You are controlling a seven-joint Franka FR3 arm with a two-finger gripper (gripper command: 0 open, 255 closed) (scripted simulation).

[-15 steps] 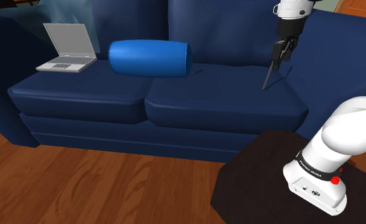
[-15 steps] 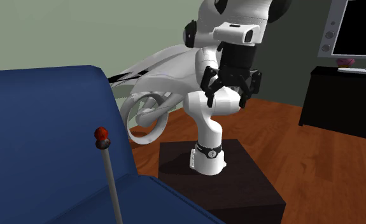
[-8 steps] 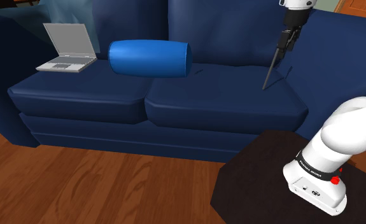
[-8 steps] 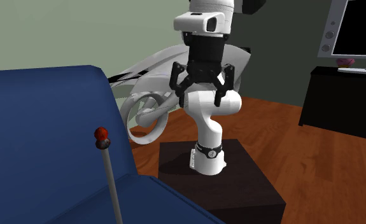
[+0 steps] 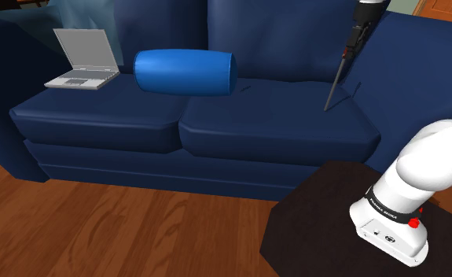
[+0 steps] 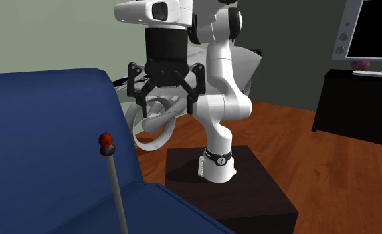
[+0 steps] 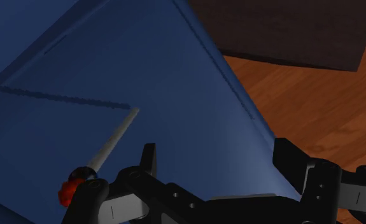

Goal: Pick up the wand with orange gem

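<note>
End effector (image 6: 164, 106) hangs open, its black fingers (image 7: 148, 162) spread wide with nothing between them. Below it and off to one side, outside the finger gap, the wand (image 6: 115, 186) stands nearly upright on the blue sofa (image 5: 279, 126). Its grey shaft is topped by a dark collar and an orange-red gem (image 7: 69, 189), which shows close beside one finger's base in the wrist view.
</note>
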